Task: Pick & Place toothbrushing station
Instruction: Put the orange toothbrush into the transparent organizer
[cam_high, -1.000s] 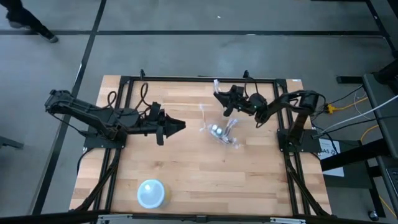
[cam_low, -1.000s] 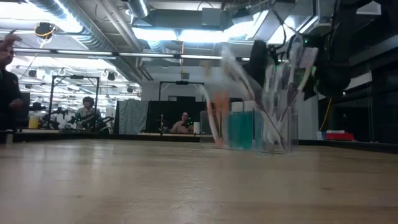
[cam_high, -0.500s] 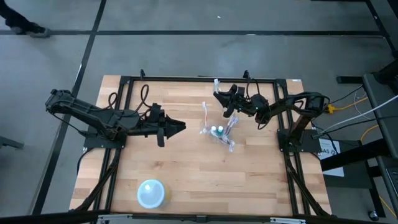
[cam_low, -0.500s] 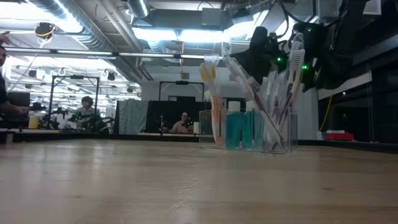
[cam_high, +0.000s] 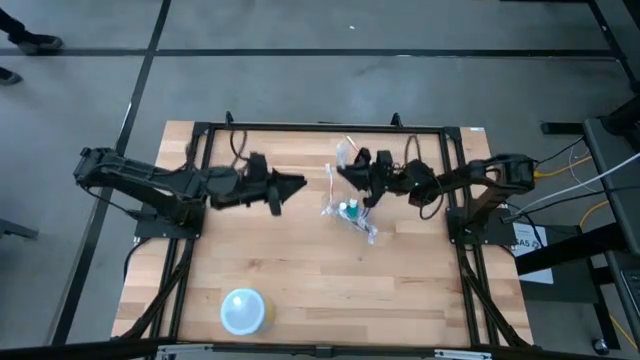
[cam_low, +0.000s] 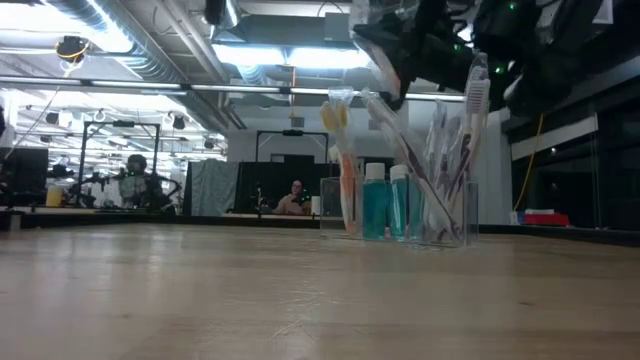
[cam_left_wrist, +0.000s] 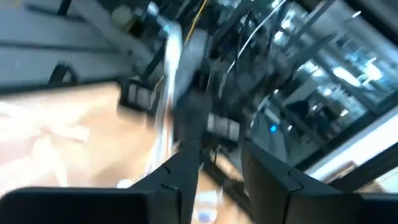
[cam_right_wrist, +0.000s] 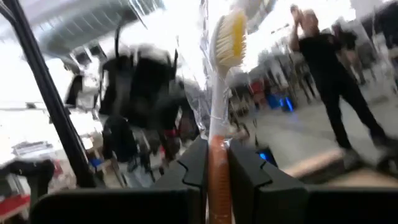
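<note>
A small clear plastic cup (cam_high: 352, 212) stands on the wooden table, right of centre. It holds white toothbrushes (cam_low: 470, 110), and teal tubes (cam_low: 375, 205) stand by it. My right gripper (cam_high: 347, 170) hovers just beyond the cup's far side, shut on one toothbrush (cam_right_wrist: 219, 93) with an orange handle and yellow bristles. My left gripper (cam_high: 298, 183) hangs above the table left of the cup, pointing at it, open with nothing between its fingers (cam_left_wrist: 217, 168). My right gripper pinches the toothbrush's orange handle (cam_right_wrist: 219, 163) between its two fingers. The white neck and the yellow bristle head (cam_right_wrist: 229, 34) stick out past the fingertips. In the high view the brush (cam_high: 348, 150) shows apart from the cup, lifted off the table.
A pale blue round bowl (cam_high: 243, 310) sits near the table's front edge, left of centre. A black frame (cam_high: 320, 128) runs along the table's edges. People stand in the room beyond the table.
My right gripper has risen and swung toward the table's left with the toothbrush, staying shut on it. My left gripper has shifted toward the far edge and a little toward the cup. The cup and its brushes, blurred a second ago, now stand still.
</note>
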